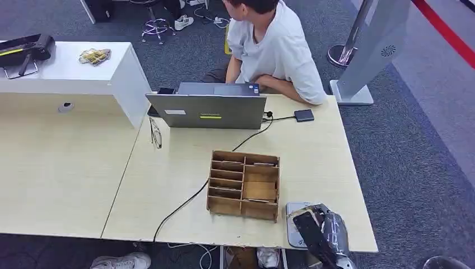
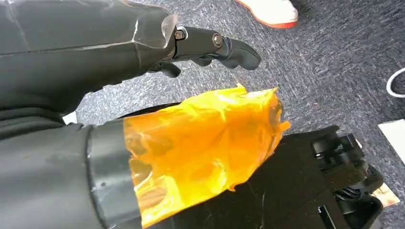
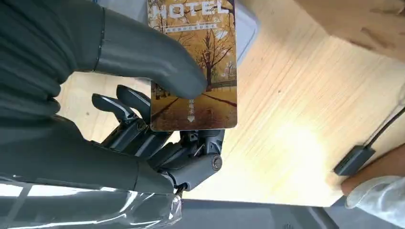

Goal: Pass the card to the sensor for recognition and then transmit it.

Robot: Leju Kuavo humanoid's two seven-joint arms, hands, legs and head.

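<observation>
My right hand (image 3: 157,119) pinches a hotel card (image 3: 196,67), printed with golden autumn trees, between the thumb and the darker fingers. The card hangs over the light wooden table (image 3: 296,119), and its far end overlaps a flat grey sensor pad (image 3: 247,29). In the head view the right hand (image 1: 322,231) is at the table's near right corner, just over the grey sensor pad (image 1: 292,223). My left hand (image 2: 210,45) hangs above the carpet, its fingers apart with nothing in them. An orange film (image 2: 200,148) wraps a dark part below it.
A wooden compartment box (image 1: 244,184) stands left of the sensor. Behind it are an open laptop (image 1: 207,109), a black cable (image 1: 190,199) and a small black device (image 1: 304,115). A person in a white shirt (image 1: 277,47) sits at the table's far side. Glasses (image 1: 155,133) lie by the laptop.
</observation>
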